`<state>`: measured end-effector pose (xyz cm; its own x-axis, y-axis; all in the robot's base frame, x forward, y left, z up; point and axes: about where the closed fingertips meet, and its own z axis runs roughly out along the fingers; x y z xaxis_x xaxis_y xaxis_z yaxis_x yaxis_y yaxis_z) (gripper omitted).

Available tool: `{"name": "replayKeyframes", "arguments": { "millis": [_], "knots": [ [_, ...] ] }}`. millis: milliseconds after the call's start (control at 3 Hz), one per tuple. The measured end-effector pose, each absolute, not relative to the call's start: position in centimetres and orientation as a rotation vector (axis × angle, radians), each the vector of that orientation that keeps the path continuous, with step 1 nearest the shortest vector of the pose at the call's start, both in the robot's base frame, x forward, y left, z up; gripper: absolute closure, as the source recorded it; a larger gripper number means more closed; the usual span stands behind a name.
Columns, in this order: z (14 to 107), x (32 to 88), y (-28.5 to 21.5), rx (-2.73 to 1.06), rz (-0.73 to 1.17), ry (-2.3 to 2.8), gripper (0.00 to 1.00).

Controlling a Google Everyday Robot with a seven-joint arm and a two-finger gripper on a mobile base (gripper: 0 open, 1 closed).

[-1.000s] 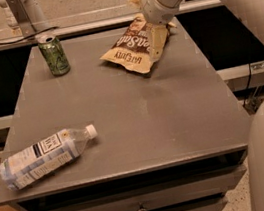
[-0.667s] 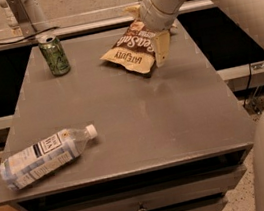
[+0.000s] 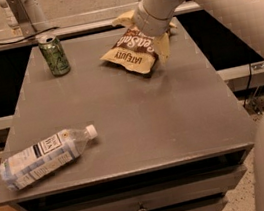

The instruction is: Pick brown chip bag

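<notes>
The grey table (image 3: 140,121) carries 3 things. Front left, a water bottle (image 3: 44,156) lies on its side; back left stands a green can (image 3: 54,54). The brown chip bag (image 3: 130,52) lies at the back, right of centre, long axis running front-left to back-right. The claw (image 3: 157,39) is over its middle; whether it is open or closed I cannot tell.
</notes>
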<state>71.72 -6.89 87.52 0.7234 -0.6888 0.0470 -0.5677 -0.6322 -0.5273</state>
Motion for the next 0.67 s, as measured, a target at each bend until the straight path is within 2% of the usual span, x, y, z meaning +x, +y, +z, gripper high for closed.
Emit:
{"name": "replayKeyframes", "arguments": {
  "millis": [667],
  "knots": [
    [86.91,73.44,-5.40,-2.588,-0.407,0.732,0.00]
  ]
}}
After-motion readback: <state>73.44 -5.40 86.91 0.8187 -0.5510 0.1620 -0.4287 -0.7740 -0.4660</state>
